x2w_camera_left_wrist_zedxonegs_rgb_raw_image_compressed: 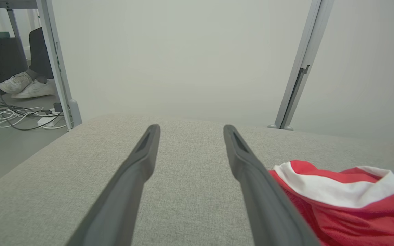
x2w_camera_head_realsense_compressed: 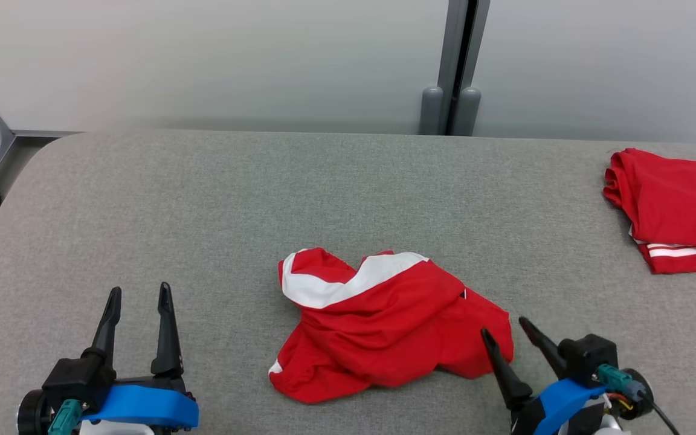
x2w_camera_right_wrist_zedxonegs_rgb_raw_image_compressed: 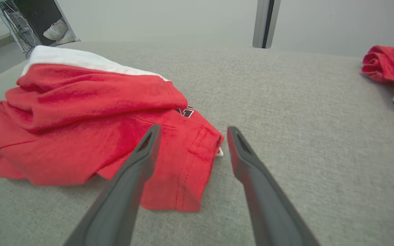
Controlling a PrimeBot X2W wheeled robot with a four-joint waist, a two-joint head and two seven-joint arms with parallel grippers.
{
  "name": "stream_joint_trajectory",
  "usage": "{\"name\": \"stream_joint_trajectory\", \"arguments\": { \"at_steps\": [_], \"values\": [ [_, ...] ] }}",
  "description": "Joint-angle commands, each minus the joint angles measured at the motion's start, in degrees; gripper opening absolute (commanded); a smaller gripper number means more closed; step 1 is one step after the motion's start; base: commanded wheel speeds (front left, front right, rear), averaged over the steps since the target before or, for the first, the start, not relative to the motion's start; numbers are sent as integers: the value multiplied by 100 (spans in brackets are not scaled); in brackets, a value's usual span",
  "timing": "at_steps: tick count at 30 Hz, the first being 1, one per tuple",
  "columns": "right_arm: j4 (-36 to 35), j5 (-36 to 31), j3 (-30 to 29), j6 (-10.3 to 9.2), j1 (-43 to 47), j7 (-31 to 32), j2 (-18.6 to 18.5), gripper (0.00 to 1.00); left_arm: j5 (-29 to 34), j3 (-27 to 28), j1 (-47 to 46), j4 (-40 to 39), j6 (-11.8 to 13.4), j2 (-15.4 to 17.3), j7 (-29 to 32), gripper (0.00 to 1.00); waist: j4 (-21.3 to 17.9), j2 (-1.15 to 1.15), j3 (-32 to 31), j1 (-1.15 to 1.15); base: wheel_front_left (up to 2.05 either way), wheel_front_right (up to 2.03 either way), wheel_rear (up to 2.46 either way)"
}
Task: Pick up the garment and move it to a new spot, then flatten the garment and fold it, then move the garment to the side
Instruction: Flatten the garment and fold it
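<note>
A crumpled red garment (x2w_camera_head_realsense_compressed: 384, 329) with a white band (x2w_camera_head_realsense_compressed: 348, 281) is found heaped at the near middle of the grey worktop (x2w_camera_head_realsense_compressed: 203, 211). The left gripper (x2w_camera_head_realsense_compressed: 139, 289) is spread wide and empty, well apart to the garment's left. The right gripper (x2w_camera_head_realsense_compressed: 503, 325) is also wide and empty, at the garment's right hem (x2w_camera_right_wrist_zedxonegs_rgb_raw_image_compressed: 190, 164). The cloth is judged light, soft and limp. A pinch at that stitched hem is advised.

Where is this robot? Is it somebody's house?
Probably not a house: it looks like a lab or office. A grey cloth-covered table stands by plain partition walls, and cables lie tangled on the floor.
</note>
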Motion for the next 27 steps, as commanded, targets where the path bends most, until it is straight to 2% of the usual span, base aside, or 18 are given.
{"name": "stream_joint_trajectory", "arguments": {
  "at_steps": [1, 10, 12, 13, 21, 27],
  "values": [
    [111, 31, 13, 0, 99, 19, 27, 100, 24, -39, -75, 8, -3, 1, -25, 100, 40, 0, 21, 0, 0, 0, 0],
    [949, 141, 147, 0, -166, -95, 130, 100, 29, -81, -92, 50, -8, -6, -25, 100, 153, 0, 41, 0, 0, 0, 0],
    [1071, 212, 253, 0, -259, -159, 165, 11, 29, -63, -62, 57, -9, -5, -25, 100, 132, 0, 15, 0, 0, 0, 0],
    [1116, 249, 314, 0, -294, -213, 152, 0, 32, -63, -41, 64, -9, -6, -25, 100, 121, 0, -1, 0, 0, 0, 0],
    [917, 350, 551, 0, -270, -330, 13, 0, 24, -97, 45, 146, -12, -8, -25, 100, -66, 0, -191, 0, 0, 0, 0],
    [-65, 288, 538, 0, 122, 103, -233, 0, -6, -109, 136, 150, -11, -16, -26, 100, -271, 0, -282, 0, 0, 0, 0]
  ]
}}
